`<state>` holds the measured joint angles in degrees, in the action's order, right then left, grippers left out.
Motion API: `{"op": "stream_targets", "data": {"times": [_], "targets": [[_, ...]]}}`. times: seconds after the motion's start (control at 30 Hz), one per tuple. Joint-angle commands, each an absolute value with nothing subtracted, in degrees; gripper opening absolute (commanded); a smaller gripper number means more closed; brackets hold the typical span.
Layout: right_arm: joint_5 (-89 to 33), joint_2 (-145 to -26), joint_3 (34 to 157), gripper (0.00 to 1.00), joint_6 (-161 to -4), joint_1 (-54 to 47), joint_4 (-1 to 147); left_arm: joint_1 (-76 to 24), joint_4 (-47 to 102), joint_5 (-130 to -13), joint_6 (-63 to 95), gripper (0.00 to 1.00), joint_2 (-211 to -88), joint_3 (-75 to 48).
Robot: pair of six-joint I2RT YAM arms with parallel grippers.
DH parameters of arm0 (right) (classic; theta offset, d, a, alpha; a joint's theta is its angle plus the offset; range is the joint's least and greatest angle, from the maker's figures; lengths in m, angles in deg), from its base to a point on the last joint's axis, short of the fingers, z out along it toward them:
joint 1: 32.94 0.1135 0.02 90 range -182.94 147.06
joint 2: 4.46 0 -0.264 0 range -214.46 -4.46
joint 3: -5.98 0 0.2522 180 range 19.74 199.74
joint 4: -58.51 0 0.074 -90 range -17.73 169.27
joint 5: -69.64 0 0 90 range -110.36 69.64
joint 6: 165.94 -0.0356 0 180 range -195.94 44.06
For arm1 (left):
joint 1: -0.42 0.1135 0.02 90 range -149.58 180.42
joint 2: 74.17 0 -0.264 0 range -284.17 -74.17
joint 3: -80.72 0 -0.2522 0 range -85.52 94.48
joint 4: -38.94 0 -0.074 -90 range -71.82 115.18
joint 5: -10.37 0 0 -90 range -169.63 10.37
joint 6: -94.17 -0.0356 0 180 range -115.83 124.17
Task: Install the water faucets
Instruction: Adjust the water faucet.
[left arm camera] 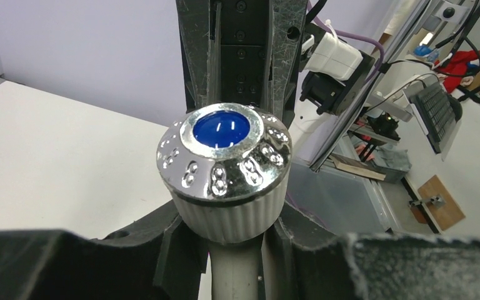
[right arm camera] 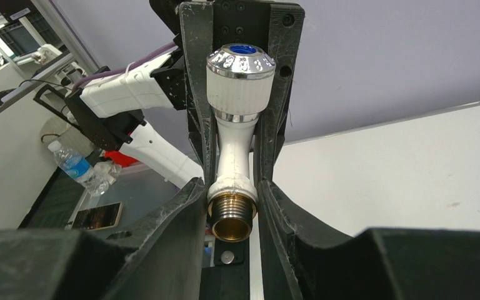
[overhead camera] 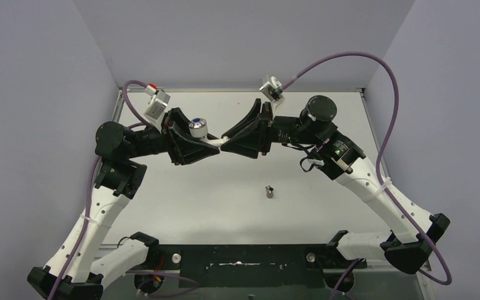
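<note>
You are in a robotics lab. A white counter [overhead camera: 225, 187] is closed by plain grey walls [overhead camera: 37, 94] on 3 sides, like a test cell, with a left arm [overhead camera: 97, 219] and a right arm [overhead camera: 375, 187] bolted at its near edge. Outside it you see a keyboard [left arm camera: 437, 112], a water bottle [right arm camera: 75, 165] and a phone [right arm camera: 97, 215].

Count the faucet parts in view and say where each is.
2. The white tap is gripped aloft by the left tool and right tool; the small metal fitting sits on the table. Others may be hidden.
</note>
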<state>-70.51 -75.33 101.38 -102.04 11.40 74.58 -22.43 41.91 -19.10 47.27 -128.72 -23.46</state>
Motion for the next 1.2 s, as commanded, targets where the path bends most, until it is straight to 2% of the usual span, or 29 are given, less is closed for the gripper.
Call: {"op": "stream_targets", "data": {"times": [0.0,0.07,0.13,0.23,0.57,1.03,1.17], "targets": [[-70.28,-75.73,105.24,0.0,-100.77,11.59,74.07,-23.13,45.11,-17.0,47.68,0.18,-128.38,-22.98],[-70.28,-75.98,106.02,0.0,-100.05,11.61,75.39,-23.2,45.05,-16.8,47.77,0.12,-128.45,-22.9],[-70.28,-76.43,107.17,0.0,-99.18,11.61,76.87,-23.35,45.11,-16.75,47.77,0.1,-128.51,-22.9],[-70.44,-76.94,108.32,0.0,-98.58,11.62,78.4,-23.53,45.0,-16.53,47.85,0.22,-128.69,-22.8],[-70.64,-77.68,109.03,0.0,-98.42,11.67,78.72,-24.0,44.94,-17.21,47.77,0.41,-128.81,-22.86],[-68.7,-75.49,107.15,0.0,-98.88,11.7,75.82,-24.1,44.62,-17.91,47.16,0.43,-128.84,-22.78],[-68.72,-74.89,106.93,0.0,-98.65,11.67,76.15,-24.1,44.63,-18.25,47.07,0.47,-128.59,-22.77]]}}
